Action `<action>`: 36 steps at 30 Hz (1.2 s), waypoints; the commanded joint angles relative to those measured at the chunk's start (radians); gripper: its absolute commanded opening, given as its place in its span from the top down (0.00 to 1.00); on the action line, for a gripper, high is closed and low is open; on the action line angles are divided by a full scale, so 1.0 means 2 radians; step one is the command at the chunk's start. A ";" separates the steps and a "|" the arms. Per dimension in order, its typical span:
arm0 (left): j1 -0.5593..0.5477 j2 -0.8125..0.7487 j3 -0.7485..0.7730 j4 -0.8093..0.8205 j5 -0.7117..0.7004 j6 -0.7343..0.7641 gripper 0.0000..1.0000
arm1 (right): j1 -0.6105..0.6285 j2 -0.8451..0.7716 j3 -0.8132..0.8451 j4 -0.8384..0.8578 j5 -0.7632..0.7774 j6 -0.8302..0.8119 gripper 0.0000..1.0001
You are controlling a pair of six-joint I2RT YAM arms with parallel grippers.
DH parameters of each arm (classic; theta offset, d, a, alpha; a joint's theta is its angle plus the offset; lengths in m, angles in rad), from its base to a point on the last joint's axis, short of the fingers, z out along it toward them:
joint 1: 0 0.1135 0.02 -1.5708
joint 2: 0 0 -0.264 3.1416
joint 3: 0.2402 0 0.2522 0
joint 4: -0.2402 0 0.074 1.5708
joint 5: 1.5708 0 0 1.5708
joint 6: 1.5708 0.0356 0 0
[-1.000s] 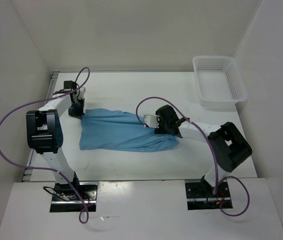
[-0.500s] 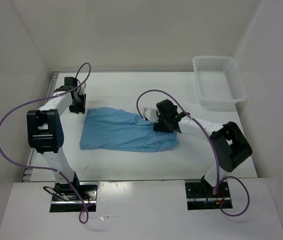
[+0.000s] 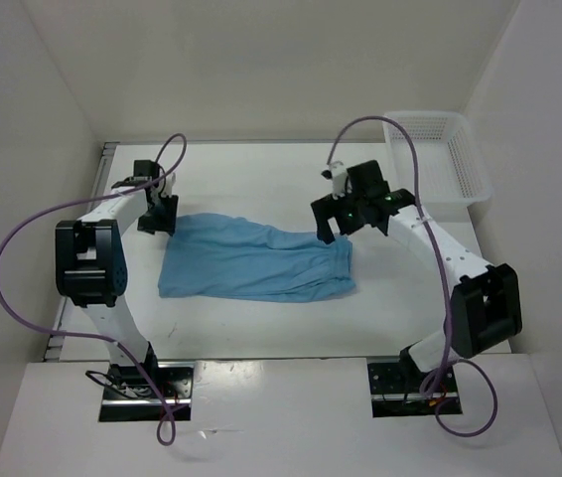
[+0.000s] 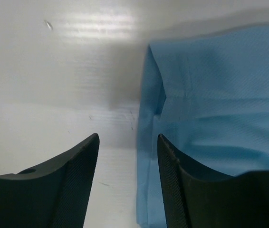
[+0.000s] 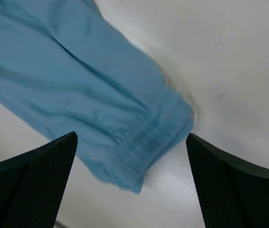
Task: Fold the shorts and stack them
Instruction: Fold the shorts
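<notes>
OK, left to right. Your left gripper [image 3: 156,215] sits at the far-left corner of the shorts [image 3: 251,260]. From the top view you can't see its fingertips, the wrist body covers them. The left wrist view settles it: left gripper [image 4: 127,142] has a moderate gap with nothing in it, and bare table [image 4: 53,85] shows between the fingers [image 4: 77,171]. The shorts [image 4: 210,118] start under the right part of that gap. Their folded edge runs beside the right finger, and you can't tell if it touches. That frame cuts the cloth off at the right and bottom.

The shorts lie flat mid-table [image 3: 261,318] as a long strip running left to right, wider at the left end.

Your right gripper [image 3: 329,231] hangs over the far-right corner of the strip, raised off the cloth. In its wrist view the right gripper [image 5: 130,142] is spread wide and holds nothing. The shorts [image 5: 77,95] lie below it, with a gathered, stitched band at the end nearest the gap. That view is a bit soft, and the cloth runs out of frame at the top left.

The basket [image 3: 425,117] is in the far-right corner, well apart from the shorts, with its near-left part crossed by the right arm's cable
</notes>
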 commanded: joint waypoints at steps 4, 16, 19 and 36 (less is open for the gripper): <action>0.002 -0.039 -0.043 -0.018 0.019 0.001 0.37 | -0.130 0.016 -0.089 -0.049 -0.161 0.219 0.02; 0.002 -0.023 -0.043 -0.032 0.000 0.001 0.36 | -0.130 0.060 -0.153 -0.023 -0.167 0.303 0.08; 0.002 -0.010 -0.031 -0.037 0.000 0.001 0.36 | -0.130 0.075 -0.180 -0.028 -0.175 0.314 0.11; 0.002 0.079 0.031 -0.033 0.019 0.001 0.48 | -0.130 0.108 -0.118 0.080 -0.122 0.257 0.85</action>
